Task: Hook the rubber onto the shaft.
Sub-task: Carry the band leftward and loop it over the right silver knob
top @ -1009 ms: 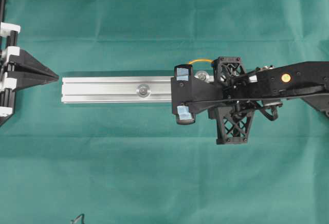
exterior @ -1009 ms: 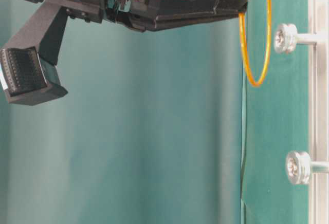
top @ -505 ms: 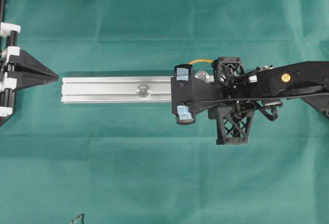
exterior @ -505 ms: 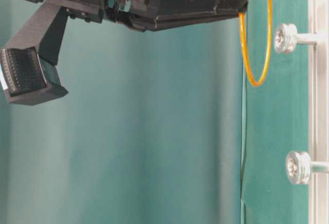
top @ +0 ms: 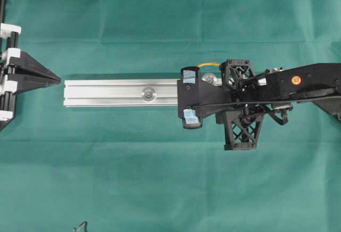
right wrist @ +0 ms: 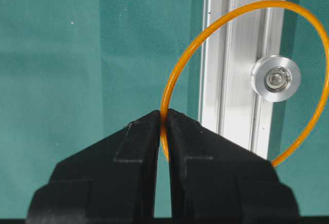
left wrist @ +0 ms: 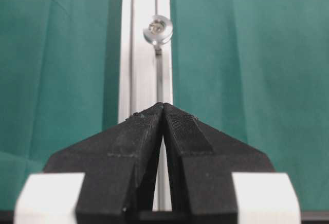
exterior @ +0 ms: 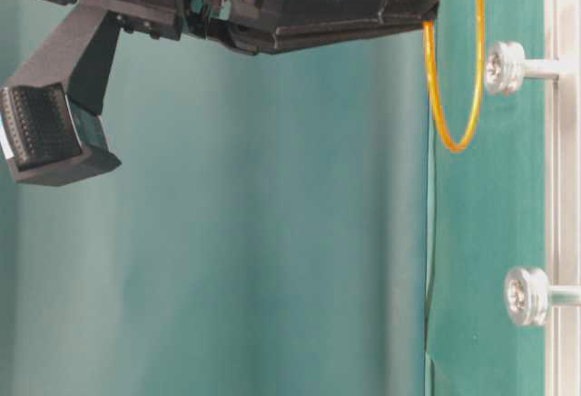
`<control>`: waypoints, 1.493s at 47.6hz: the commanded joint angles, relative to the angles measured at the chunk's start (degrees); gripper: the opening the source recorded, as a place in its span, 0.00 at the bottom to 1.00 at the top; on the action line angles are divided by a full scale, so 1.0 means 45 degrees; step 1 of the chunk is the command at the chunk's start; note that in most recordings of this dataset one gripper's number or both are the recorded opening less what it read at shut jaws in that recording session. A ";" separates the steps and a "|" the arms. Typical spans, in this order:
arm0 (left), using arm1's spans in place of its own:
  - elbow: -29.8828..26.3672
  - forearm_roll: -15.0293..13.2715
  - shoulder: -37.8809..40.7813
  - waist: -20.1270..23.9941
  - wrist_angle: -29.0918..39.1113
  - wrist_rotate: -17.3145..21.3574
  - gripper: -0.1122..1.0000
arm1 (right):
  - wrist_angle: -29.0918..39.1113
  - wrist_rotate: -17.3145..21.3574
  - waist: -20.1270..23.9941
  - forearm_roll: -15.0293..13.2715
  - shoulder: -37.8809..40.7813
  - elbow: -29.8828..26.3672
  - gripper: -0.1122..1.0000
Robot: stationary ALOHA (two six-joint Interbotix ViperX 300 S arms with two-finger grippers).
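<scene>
The rubber (right wrist: 241, 9) is a thin orange loop. My right gripper (right wrist: 163, 113) is shut on its edge and holds it over the silver rail (right wrist: 231, 80). In the right wrist view the loop rings the round head of a shaft (right wrist: 276, 78). In the table-level view the rubber (exterior: 454, 148) hangs just short of that shaft head (exterior: 505, 67), not over it. In the overhead view a bit of the rubber (top: 206, 63) shows beside the right arm. My left gripper (left wrist: 163, 105) is shut and empty at the rail's other end (top: 69, 93).
A second shaft (top: 148, 93) stands at mid rail; it also shows in the table-level view (exterior: 526, 296) and the left wrist view (left wrist: 158, 29). Green cloth (top: 160, 179) covers the table. A small dark object (top: 80, 226) lies at the bottom edge.
My right gripper and the rubber have shifted very slightly toward the shaft head. The left arm has not moved.
</scene>
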 commanded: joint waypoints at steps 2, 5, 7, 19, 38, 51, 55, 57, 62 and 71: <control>-0.0371 0.0039 0.0117 -0.0039 -0.0059 0.0020 0.12 | -0.0098 0.0000 0.0020 0.0059 -0.0156 -0.0156 0.17; -0.0371 0.0039 0.0117 -0.0039 -0.0059 0.0020 0.12 | -0.0117 0.0000 0.0020 0.0098 -0.0156 -0.0137 0.17; -0.0371 0.0039 0.0117 -0.0039 -0.0059 0.0020 0.12 | -0.0117 0.0000 0.0020 0.0098 -0.0117 -0.0156 0.17; -0.0371 0.0039 0.0117 -0.0039 -0.0059 0.0020 0.12 | -0.0215 0.0000 0.0059 0.0195 -0.0117 -0.0156 0.17; -0.0371 0.0039 0.0117 -0.0039 -0.0059 0.0020 0.12 | -0.0449 0.0000 0.0273 0.0332 -0.0059 -0.0234 0.17; -0.0371 0.0039 0.0117 -0.0039 -0.0059 0.0020 0.12 | -0.0566 0.0000 0.0547 0.0391 -0.0039 -0.0254 0.17; -0.0371 0.0039 0.0117 -0.0039 -0.0078 0.0020 0.12 | -0.0605 0.0000 0.0625 0.0391 -0.0039 -0.0254 0.17; -0.0371 0.0039 0.0117 -0.0039 -0.0059 0.0020 0.12 | -0.0645 0.0020 0.0684 0.0410 -0.0039 -0.0254 0.17; -0.0371 0.0039 0.0117 -0.0039 -0.0059 0.0020 0.12 | -0.0723 0.0020 0.0801 0.0469 -0.0020 -0.0254 0.17; -0.0371 0.0039 0.0117 -0.0039 -0.0059 0.0000 0.12 | -0.0762 0.0117 0.1094 0.0527 0.0059 -0.0352 0.17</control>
